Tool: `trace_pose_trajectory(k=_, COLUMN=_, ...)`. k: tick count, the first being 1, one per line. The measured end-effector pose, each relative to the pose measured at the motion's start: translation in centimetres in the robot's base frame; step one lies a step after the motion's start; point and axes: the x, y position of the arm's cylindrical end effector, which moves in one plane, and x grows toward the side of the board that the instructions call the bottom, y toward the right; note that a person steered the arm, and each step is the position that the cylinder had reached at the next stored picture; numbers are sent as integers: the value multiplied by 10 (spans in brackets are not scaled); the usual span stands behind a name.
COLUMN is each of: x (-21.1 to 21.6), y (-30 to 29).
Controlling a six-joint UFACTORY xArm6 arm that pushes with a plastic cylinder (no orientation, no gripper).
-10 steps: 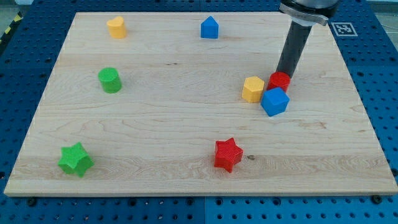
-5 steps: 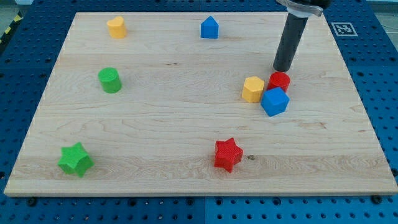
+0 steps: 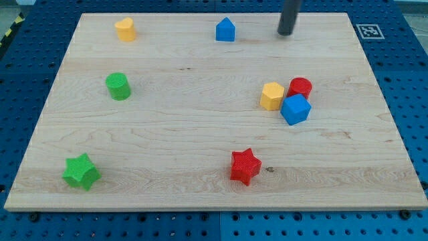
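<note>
My tip (image 3: 285, 33) rests near the view's top edge of the wooden board (image 3: 200, 134), touching no block. The nearest block is the blue house-shaped block (image 3: 226, 29), a short way to its left. Well below the tip sits a tight cluster: a red cylinder (image 3: 300, 87), a blue cube (image 3: 295, 109) pressed against it, and a yellow hexagonal block (image 3: 271, 96) on their left.
A yellow block (image 3: 124, 29) lies at the top left. A green cylinder (image 3: 118, 86) stands at the left, a green star (image 3: 81, 171) at the bottom left, and a red star (image 3: 245, 166) at the bottom centre. A marker tag (image 3: 368, 30) is off the board's top right corner.
The tip has pulled away from the red cylinder and slid toward the view's top and slightly left. No block has moved.
</note>
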Motion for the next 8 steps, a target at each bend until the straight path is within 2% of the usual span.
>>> trace_pose_trajectory(k=1, x=-45, y=-51)
trace_pose_trajectory(k=4, x=-47, y=-162)
trace_pose_trajectory(k=5, x=-47, y=-163)
trace_pose_trajectory(k=7, x=-16, y=-155)
trace_pose_trajectory(k=8, x=-1, y=-128)
